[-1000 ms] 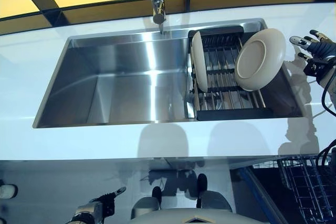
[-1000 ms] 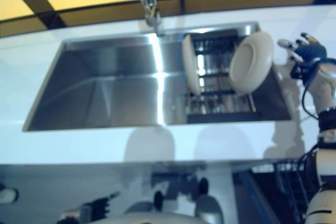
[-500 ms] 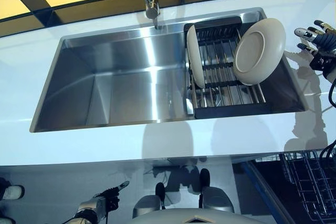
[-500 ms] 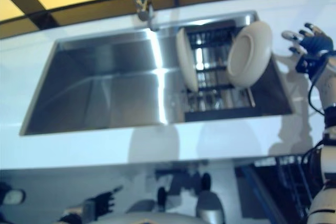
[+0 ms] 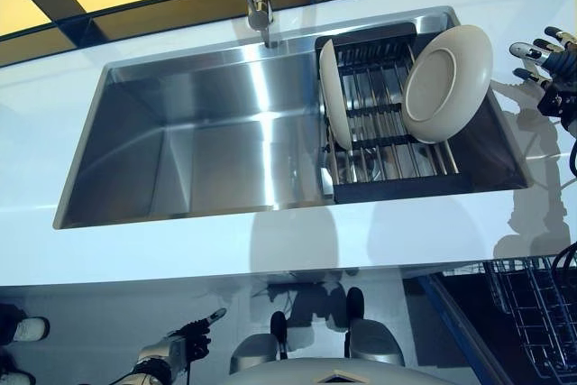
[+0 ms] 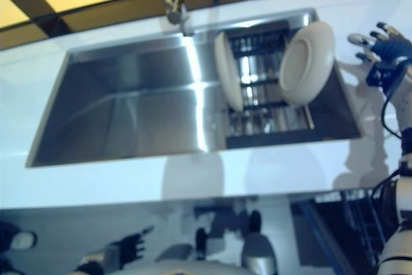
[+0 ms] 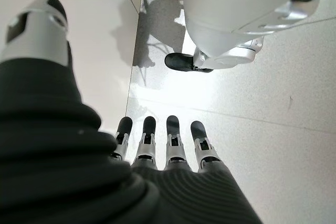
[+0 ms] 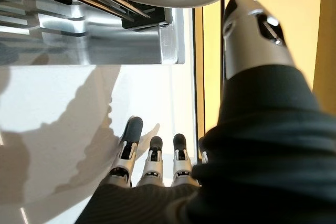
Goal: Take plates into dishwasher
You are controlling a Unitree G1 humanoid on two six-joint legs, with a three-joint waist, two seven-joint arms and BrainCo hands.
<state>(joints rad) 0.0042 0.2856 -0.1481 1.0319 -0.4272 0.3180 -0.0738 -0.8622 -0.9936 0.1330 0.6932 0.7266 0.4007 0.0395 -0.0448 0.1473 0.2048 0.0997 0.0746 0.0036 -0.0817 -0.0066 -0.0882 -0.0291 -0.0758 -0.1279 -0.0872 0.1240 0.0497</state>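
Right robot hand [image 5: 552, 69], fingers spreading wide and empty, is hovering over the desk [image 5: 270, 250] just beside the leaning plate [image 5: 446, 83] in the sink's drying rack [image 5: 397, 182]; left robot hand [image 5: 180, 349] is hanging relaxed, far below.

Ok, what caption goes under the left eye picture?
Two plates stand in the sink's rack; the open right hand hovers beside them.
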